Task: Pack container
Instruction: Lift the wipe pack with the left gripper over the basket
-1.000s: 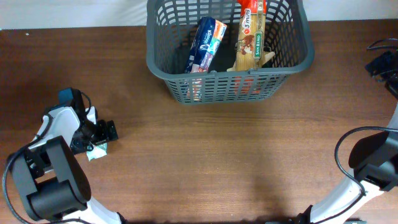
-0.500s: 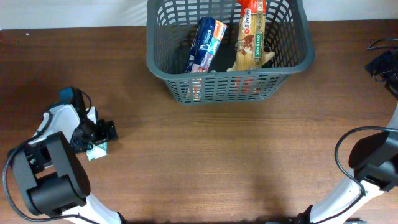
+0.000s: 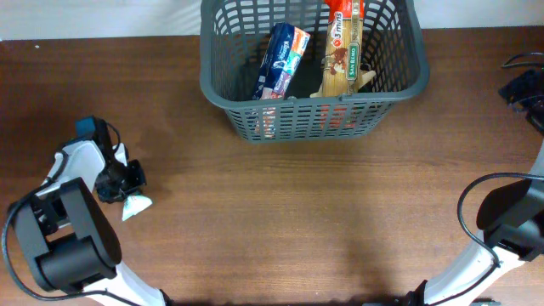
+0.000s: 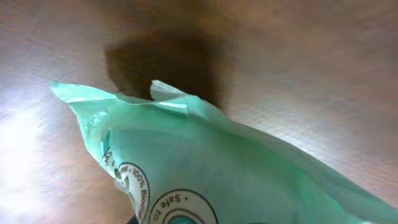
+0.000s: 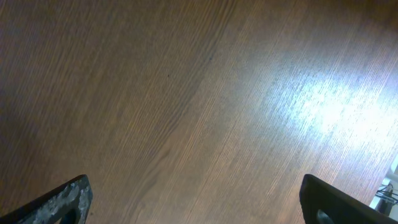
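As the left gripper (image 3: 126, 189) is clamping a green packet (image 4: 249, 174), the container (image 3: 314, 100) is sitting well forward-right; the right gripper (image 5: 199, 205) is gaping.

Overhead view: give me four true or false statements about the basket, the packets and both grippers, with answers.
1. The container holds a blue packet and a yellow pasta packet. True.
2. The left gripper is open and empty. False: it is shut on the green packet.
3. The green packet is outside the container. True.
4. The right gripper grips a packet. False: it is open over bare table.
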